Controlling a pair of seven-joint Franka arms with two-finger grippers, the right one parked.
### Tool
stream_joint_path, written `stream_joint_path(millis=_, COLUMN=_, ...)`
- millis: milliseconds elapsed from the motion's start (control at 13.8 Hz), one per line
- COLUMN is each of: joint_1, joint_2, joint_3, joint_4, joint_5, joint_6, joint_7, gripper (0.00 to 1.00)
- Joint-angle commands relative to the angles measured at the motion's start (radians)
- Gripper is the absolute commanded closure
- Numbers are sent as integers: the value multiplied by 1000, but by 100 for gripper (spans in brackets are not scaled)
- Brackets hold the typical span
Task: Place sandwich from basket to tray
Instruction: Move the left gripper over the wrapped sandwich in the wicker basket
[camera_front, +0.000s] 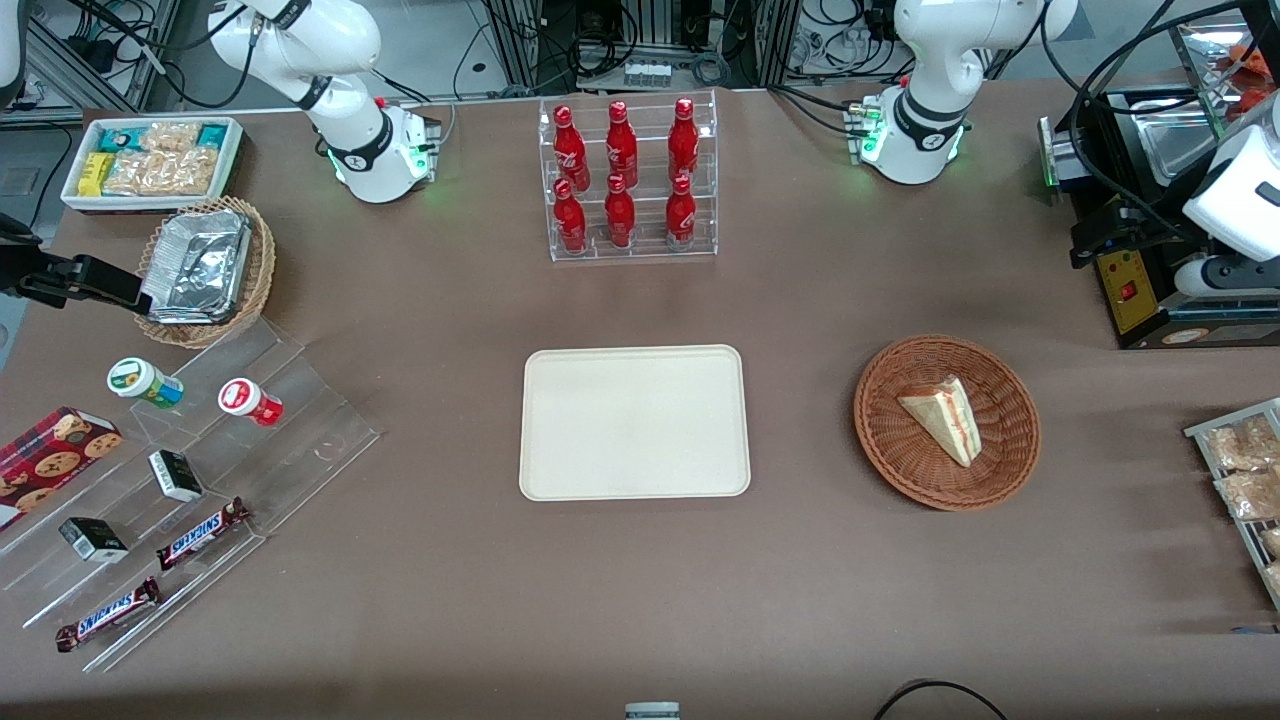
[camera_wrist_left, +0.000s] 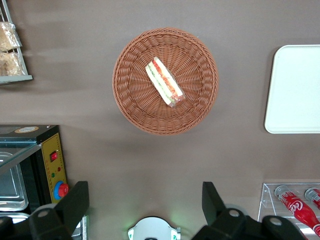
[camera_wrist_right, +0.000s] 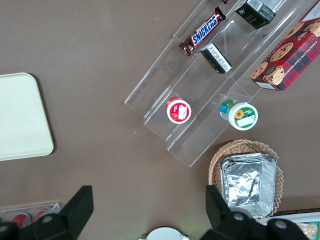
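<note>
Left wrist view: gripper (camera_wrist_left: 145, 202) fingers spread wide, holding nothing, hanging high above the table. Sandwich (camera_front: 943, 418) lies mid-basket (camera_front: 1010, 455); tray (camera_front: 634, 482) bare, well apart at table centre.

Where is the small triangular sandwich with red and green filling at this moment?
The sandwich lies inside the round reddish-brown wicker basket, beside the flat cream-white tray, toward the working arm's end of the table. The open gripper hovers high above.
</note>
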Motion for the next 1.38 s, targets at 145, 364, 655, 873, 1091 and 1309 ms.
stream_joint_path(millis=145, joint_1=8, joint_2=29, joint_3=-5, joint_4=28, joint_5=2, joint_6=-22, joint_7=17, gripper=0)
stream_joint_path(millis=364, joint_1=8, joint_2=64, joint_3=-5, joint_4=19, joint_5=6, joint_6=3, joint_7=11, gripper=0)
stream_joint_path(millis=655, joint_1=11, joint_2=63, joint_3=-4, joint_4=-172, joint_5=31, joint_6=203, joint_7=-86, gripper=0)
stream_joint_path(millis=873, joint_1=11, joint_2=49, joint_3=-4, joint_4=-352, joint_5=31, joint_6=435, joint_7=-299, gripper=0)
stream_joint_path(millis=1091, joint_1=6, joint_2=57, joint_3=-5, joint_4=-482, joint_5=31, joint_6=625, joint_7=-516, gripper=0)
stream_joint_path(millis=1309, joint_1=-3, joint_2=69, joint_3=-8, joint_4=-616, joint_5=31, joint_6=817, joint_7=-590, gripper=0)
